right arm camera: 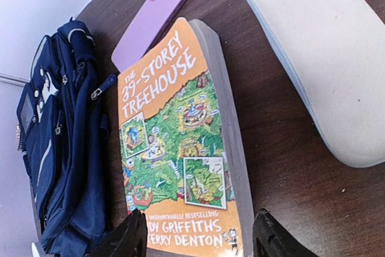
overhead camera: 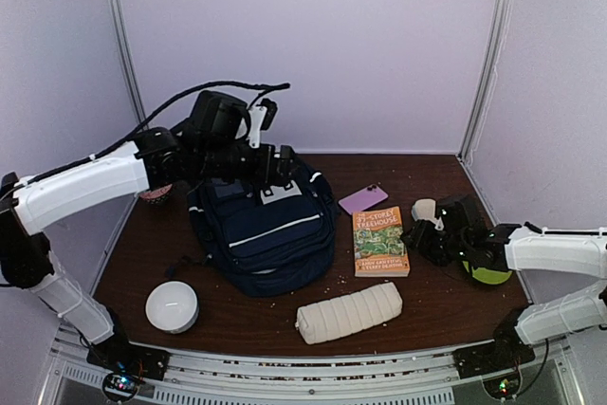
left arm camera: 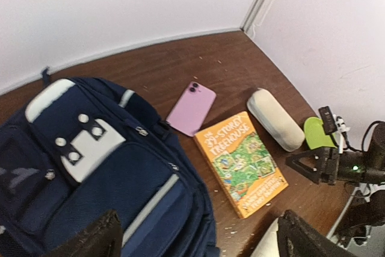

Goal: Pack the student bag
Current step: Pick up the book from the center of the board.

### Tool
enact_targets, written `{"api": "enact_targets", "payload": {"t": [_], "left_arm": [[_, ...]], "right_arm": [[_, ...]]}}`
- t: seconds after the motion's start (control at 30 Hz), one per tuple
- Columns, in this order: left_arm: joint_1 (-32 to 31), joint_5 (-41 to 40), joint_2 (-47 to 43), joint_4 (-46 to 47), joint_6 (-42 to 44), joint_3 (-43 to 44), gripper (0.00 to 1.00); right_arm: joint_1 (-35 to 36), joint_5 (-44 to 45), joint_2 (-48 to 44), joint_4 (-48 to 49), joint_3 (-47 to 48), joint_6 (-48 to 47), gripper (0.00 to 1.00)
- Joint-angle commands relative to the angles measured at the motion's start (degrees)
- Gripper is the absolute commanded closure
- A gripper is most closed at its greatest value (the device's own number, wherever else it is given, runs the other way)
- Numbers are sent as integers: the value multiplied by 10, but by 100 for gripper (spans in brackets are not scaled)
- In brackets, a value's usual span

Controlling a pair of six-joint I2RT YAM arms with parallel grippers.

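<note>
The navy student bag [overhead camera: 264,230] with white trim lies at the table's middle; it also shows in the left wrist view [left arm camera: 90,173] and the right wrist view [right arm camera: 60,148]. My left gripper [overhead camera: 270,160] hovers open and empty over the bag's far end. An orange book [overhead camera: 379,241] lies right of the bag, with a lilac phone [overhead camera: 363,199] behind it. My right gripper [overhead camera: 422,234] is open and empty just right of the book [right arm camera: 180,148], its fingers [right arm camera: 129,239] spread over the book's near end. A white ribbed pouch [overhead camera: 349,311] lies near the front.
A white glasses case [overhead camera: 424,209] lies right of the book, also in the right wrist view [right arm camera: 319,58]. A green object [overhead camera: 490,275] sits under the right arm. A white round bowl [overhead camera: 172,306] stands front left. A small dark bowl [overhead camera: 155,194] sits back left.
</note>
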Motion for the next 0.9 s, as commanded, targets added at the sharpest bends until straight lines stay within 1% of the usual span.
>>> {"api": "enact_targets", "payload": {"t": [0.0,0.13,0.23,0.47,0.57,0.73,0.87], "left_arm": [[-22,96,136,37,-99,71,11],[-36,153,239,42,-144,160,13],[-38,166,291,35,-185,198,14],[-39,188,353,46,-262,206,13],[-39,187,378,27,-291,217,15],[-39,171,407,5,-321,222,15],[-39,160,425,-13,-329,229,14]], "right_arm": [[-15,-5,54,7,24,-36,41],[-17,-21,98,31,32,-33,41],[-22,-44,122,55,27,-24,41],[-26,-70,152,93,12,-12,42],[-26,-75,159,108,1,-7,43],[-27,-89,170,129,-8,3,45],[-27,-103,172,146,-22,16,45]]}}
